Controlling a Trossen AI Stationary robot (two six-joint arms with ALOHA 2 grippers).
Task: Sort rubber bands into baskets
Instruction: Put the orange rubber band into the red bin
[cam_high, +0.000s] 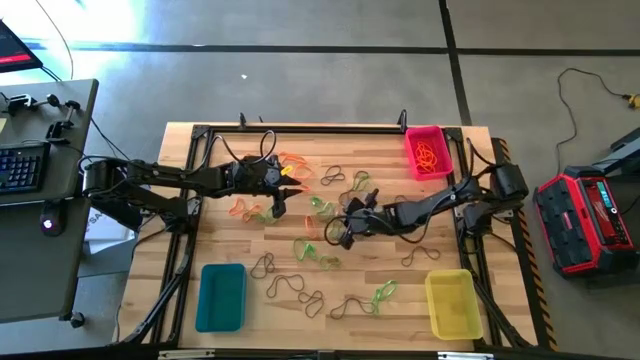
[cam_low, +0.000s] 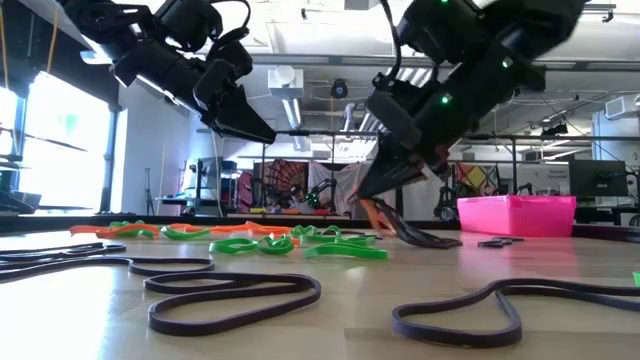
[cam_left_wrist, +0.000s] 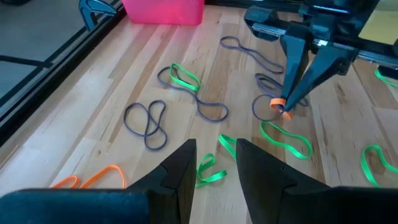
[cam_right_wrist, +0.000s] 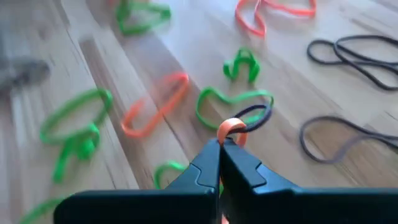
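Observation:
Orange, green and dark rubber bands lie scattered flat on the wooden table (cam_high: 400, 280). The pink basket (cam_high: 428, 152) stands at the far right with orange bands in it. The teal basket (cam_high: 221, 295) stands near left and the yellow basket (cam_high: 452, 303) near right. My right gripper (cam_high: 337, 234) is at the table's middle, low over the wood, shut on a small orange band (cam_right_wrist: 230, 127). My left gripper (cam_high: 278, 200) hovers left of the middle, open and empty, above green bands (cam_left_wrist: 211, 171). My right gripper pinches a short fold of the orange band (cam_right_wrist: 231, 129) between its two fingertips (cam_left_wrist: 285, 111), coming from above and slanting down. A dark band (cam_low: 412, 234) seems caught along with it and trails from the tips down onto the table. I cannot tell whether the fingers hold it.
Loose bands lie all around both grippers: dark ones (cam_left_wrist: 146, 121) toward the near edge, green ones (cam_high: 318, 250) in the middle, orange ones (cam_high: 293, 162) toward the far left. A black frame rail (cam_high: 300, 128) runs along the far edge. The two grippers are close together.

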